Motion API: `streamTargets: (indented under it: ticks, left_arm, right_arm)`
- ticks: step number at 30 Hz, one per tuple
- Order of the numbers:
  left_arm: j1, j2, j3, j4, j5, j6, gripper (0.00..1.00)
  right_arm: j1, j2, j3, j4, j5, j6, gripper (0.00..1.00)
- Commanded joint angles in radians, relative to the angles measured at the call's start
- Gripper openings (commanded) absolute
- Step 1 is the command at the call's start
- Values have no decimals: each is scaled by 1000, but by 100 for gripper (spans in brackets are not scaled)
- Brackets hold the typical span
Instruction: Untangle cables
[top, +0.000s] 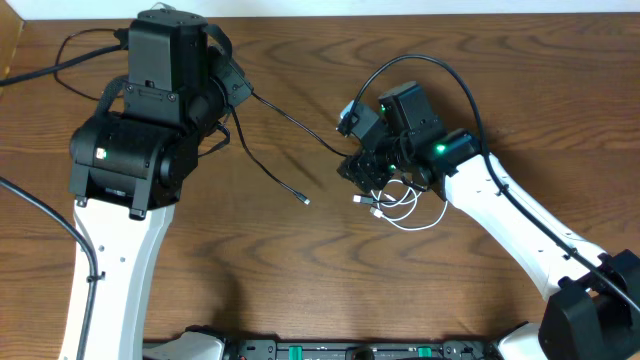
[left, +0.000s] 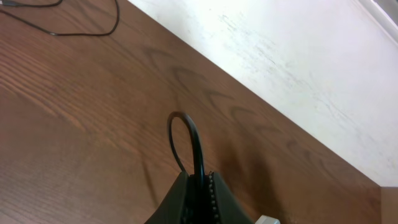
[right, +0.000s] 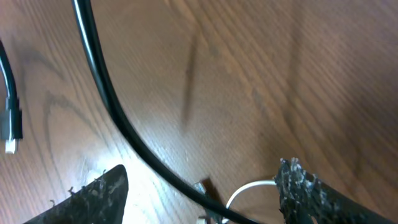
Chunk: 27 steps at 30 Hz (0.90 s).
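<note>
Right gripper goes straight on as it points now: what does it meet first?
Likely the black cable crossing in front of the right gripper, then the table; depth is unclear.

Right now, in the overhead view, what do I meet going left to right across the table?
First the left arm's black-and-white body → thin black cord's silver-tipped plug end → coiled thin white cord → right arm's white link.

long cable (top: 272, 172): table (top: 300, 280) centre | coiled cable (top: 405, 222): right, beneath right pincer (right: 199, 186)
</note>
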Motion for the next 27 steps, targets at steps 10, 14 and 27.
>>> streamTargets:
  ticks: [10,14,27]
  left_arm:
    - [0,5,2,-4,-21,0,8]
    - [0,5,2,-4,-21,0,8]
    - [0,5,2,-3,4,-1,8]
  right_arm:
    - [10,-20,3,-5,2,21,59]
    - [8,-20,3,-5,2,21,54]
    - [17,-20,3,-12,1,-14,48]
